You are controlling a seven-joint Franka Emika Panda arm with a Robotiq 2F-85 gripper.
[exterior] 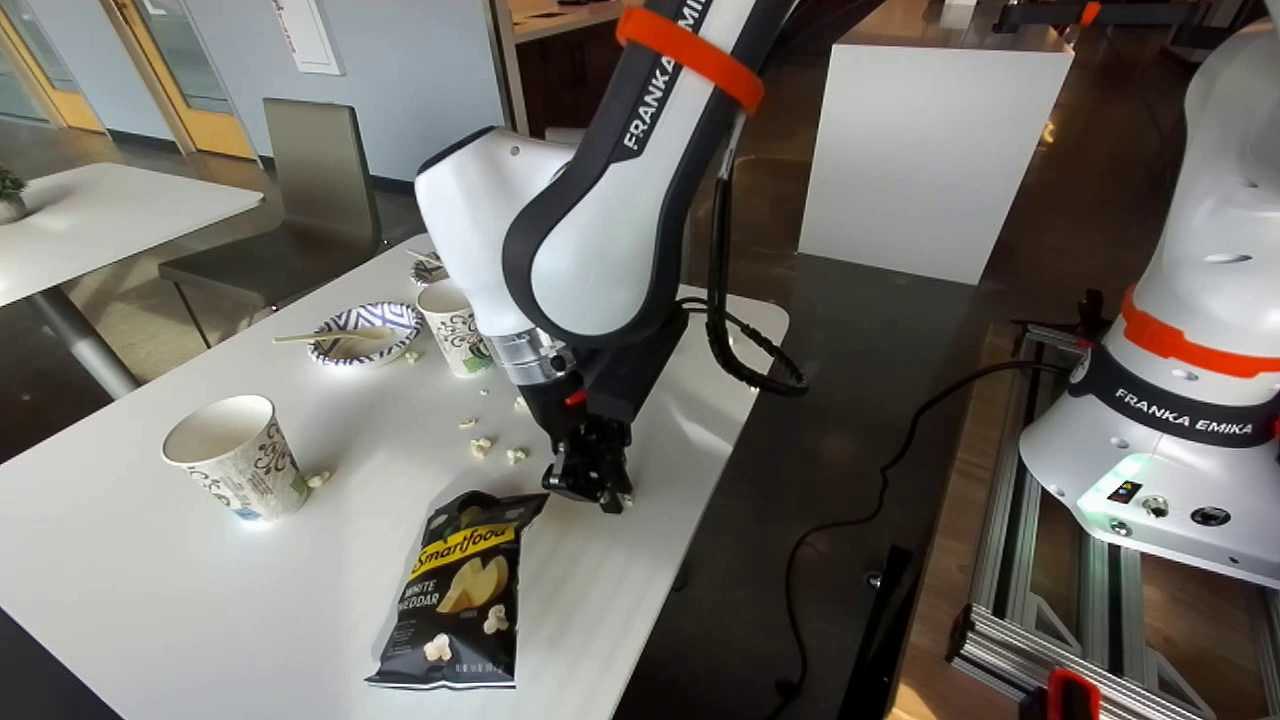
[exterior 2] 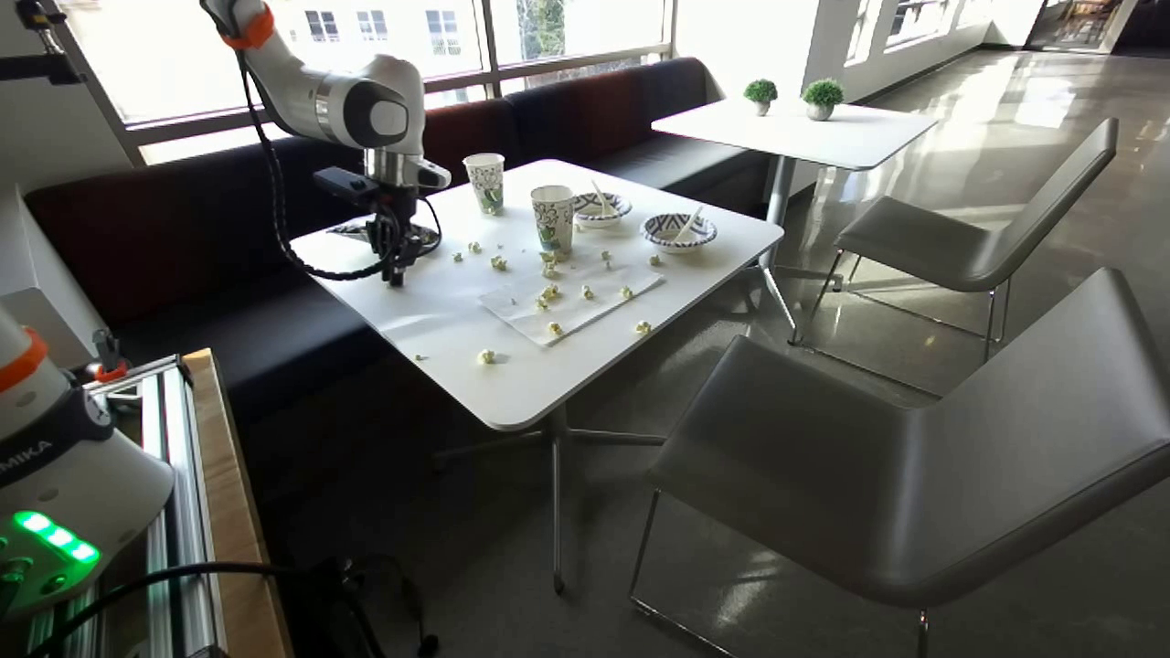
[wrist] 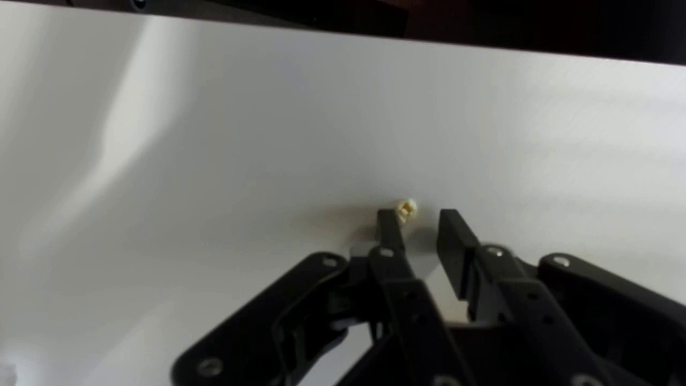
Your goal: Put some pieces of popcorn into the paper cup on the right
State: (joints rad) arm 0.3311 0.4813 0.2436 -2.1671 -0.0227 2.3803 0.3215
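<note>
My gripper (wrist: 419, 217) is low over the white table, its fingers a small gap apart. One cream popcorn piece (wrist: 407, 208) lies at the tips, against or just beside the left finger in the wrist view, with space between it and the right finger. More pieces of popcorn (exterior 2: 498, 263) are scattered over the table in both exterior views. Of two white paper cups with leafy print, the right one (exterior 2: 553, 221) stands upright near the bowls, also right in the view with the nearer cup (exterior: 245, 470). What the cups hold is not visible.
A black Smartfood bag (exterior: 460, 600) lies on the table close to the gripper (exterior: 588, 495). Two patterned bowls with utensils stand beyond the right cup, the nearer bowl (exterior 2: 679, 245) near the table's edge. Popcorn lies on a paper sheet (exterior 2: 514, 313). The table edge (wrist: 343, 33) runs close by.
</note>
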